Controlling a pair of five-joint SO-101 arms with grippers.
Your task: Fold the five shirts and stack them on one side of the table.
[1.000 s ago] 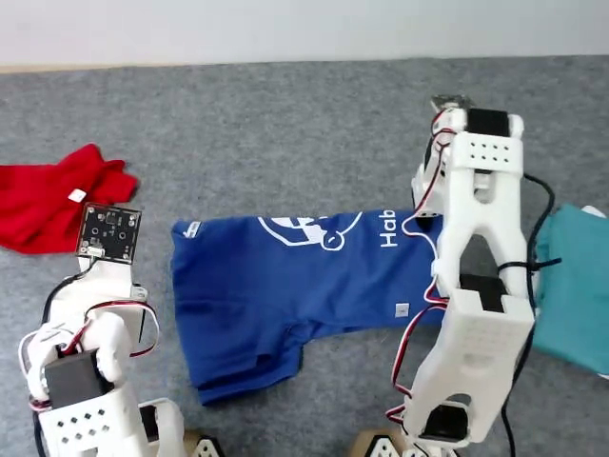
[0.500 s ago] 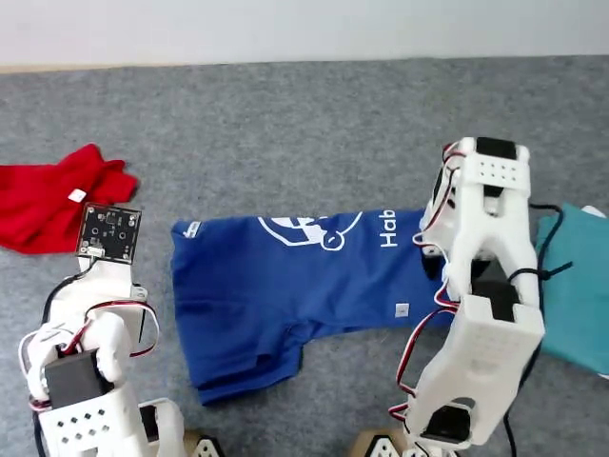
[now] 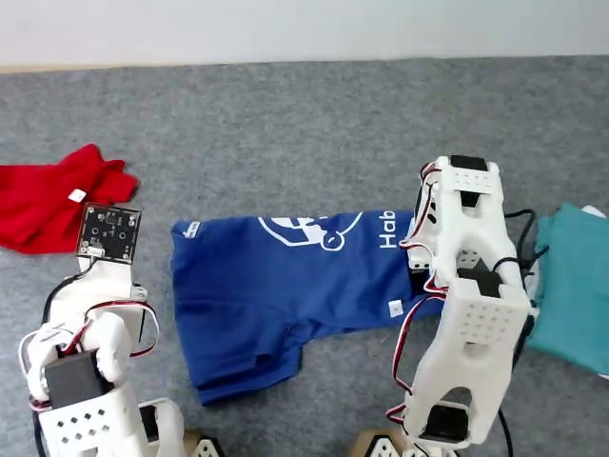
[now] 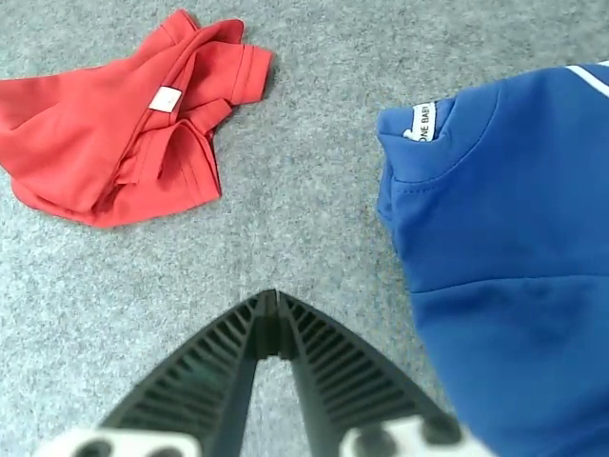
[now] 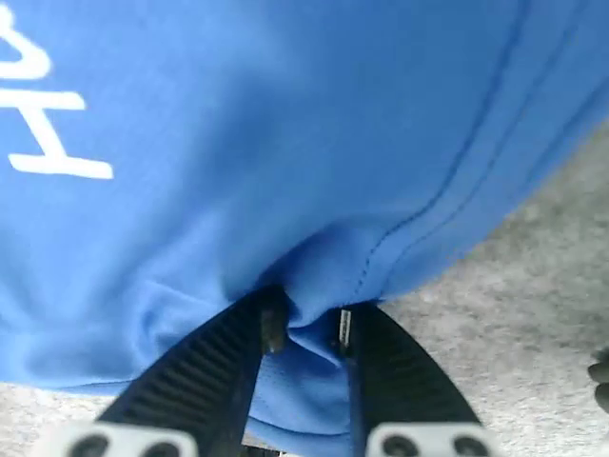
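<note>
A blue shirt [image 3: 285, 286] with white print lies spread in the middle of the grey table [image 3: 285, 124], collar toward the left arm. The right arm [image 3: 471, 286] stands over the shirt's right edge. In the right wrist view my right gripper [image 5: 304, 324] is shut on a bunched fold of the blue shirt [image 5: 238, 143] beside a stitched hem. My left gripper [image 4: 277, 297] is shut on nothing and hovers over bare carpet between the crumpled red shirt [image 4: 114, 143] and the blue shirt's collar [image 4: 419, 124].
The red shirt [image 3: 52, 195] lies crumpled at the table's left edge. A teal shirt [image 3: 576, 286] lies at the right edge, partly behind the right arm. Bare grey surface runs along the far side.
The right arm has drawn back from the far side, come down on the blue shirt's right edge and closed on it. The left arm has stayed still.
</note>
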